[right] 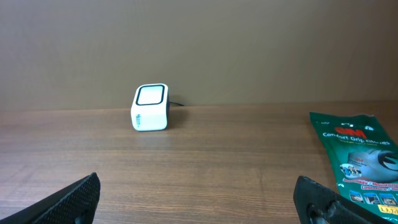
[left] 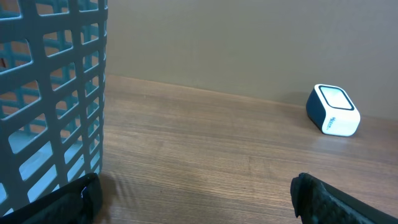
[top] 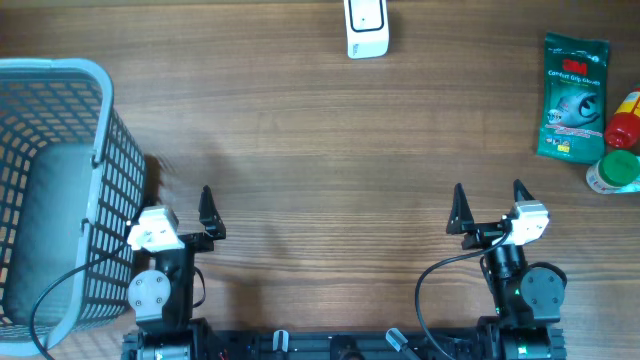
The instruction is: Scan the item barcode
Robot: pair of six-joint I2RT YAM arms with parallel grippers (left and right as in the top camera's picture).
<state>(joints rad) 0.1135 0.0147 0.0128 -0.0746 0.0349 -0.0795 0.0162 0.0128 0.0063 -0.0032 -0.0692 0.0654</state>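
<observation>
The white barcode scanner [top: 366,28] stands at the far middle edge of the table; it also shows in the left wrist view as a white and blue scanner [left: 333,109] and in the right wrist view as the scanner [right: 150,107] with its window facing the camera. A green glove packet [top: 571,97] lies flat at the far right, and its corner, the packet [right: 360,155], shows in the right wrist view. My left gripper [top: 178,192] and right gripper [top: 488,195] sit near the front edge, both open and holding nothing. Bare wood lies between the left gripper's [left: 196,193] fingers and the right gripper's [right: 198,193] fingers.
A tall grey-blue mesh basket [top: 105,75] fills the left side, right beside my left gripper; its wall [left: 103,74] looms at the left of the left wrist view. A red-capped bottle [top: 624,122] and a green-capped container [top: 615,172] stand at the right edge next to the packet.
</observation>
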